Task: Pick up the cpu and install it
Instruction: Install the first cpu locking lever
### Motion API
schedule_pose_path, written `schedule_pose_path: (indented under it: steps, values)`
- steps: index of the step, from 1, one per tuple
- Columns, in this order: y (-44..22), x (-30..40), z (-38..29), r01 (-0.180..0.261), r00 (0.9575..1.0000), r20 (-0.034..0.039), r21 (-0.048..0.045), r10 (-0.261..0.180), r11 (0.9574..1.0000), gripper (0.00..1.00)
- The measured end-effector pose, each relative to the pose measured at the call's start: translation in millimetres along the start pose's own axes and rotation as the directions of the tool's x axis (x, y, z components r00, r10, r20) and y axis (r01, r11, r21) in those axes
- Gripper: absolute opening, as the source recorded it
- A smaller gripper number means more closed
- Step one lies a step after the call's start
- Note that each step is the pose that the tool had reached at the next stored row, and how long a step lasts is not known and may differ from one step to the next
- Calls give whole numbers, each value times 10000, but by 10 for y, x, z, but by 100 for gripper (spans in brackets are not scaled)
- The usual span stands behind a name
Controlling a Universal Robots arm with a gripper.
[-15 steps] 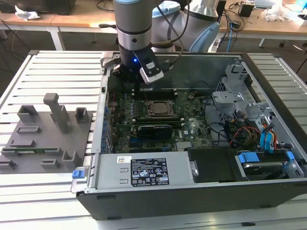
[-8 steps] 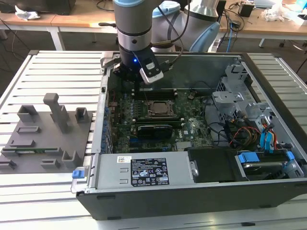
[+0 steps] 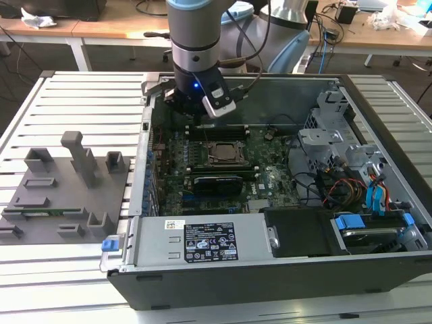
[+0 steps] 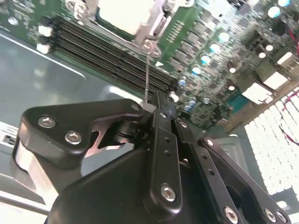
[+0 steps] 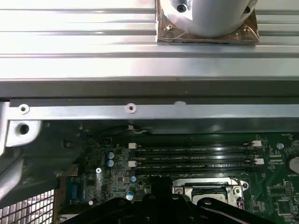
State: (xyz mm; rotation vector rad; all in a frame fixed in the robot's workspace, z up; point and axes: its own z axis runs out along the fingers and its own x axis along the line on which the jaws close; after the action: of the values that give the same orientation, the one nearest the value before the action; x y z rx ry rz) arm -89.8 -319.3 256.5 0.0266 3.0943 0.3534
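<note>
Inside the open computer case (image 3: 202, 270), past the black expansion card (image 3: 216, 183), the cpu (image 3: 223, 152) lies seated in the socket frame (image 3: 206, 156) - pale top up. Beyond it the gripper (image 4: 156, 108) hangs low over the memory slots (image 4: 107, 60), jaws drawn fully together, tips touching the thin socket lever (image 4: 147, 70) - grip on it not discernible.

Silver-grey arm (image 3: 194, 27) with pale blue joint caps, blue light, black screw-studded gripper (image 4: 156, 112) linkages.
</note>
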Motion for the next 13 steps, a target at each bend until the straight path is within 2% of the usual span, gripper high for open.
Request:
schedule_pose_path:
  steps: [1, 5, 7, 8, 13]
  values:
    - [0, -51, 3, -5, 10000, 1, 0, 5, 10000, 11]
    - [0, -166, 11, -18, 10000, 4, 0, 18, 10000, 11]
    - [0, -262, 17, -27, 10000, 6, 0, 27, 10000, 11]
    - [0, -332, 20, -33, 10000, 8, 1, 33, 10000, 11]
    - [-1, -509, 30, -43, 10000, 10, 1, 43, 10000, 11]
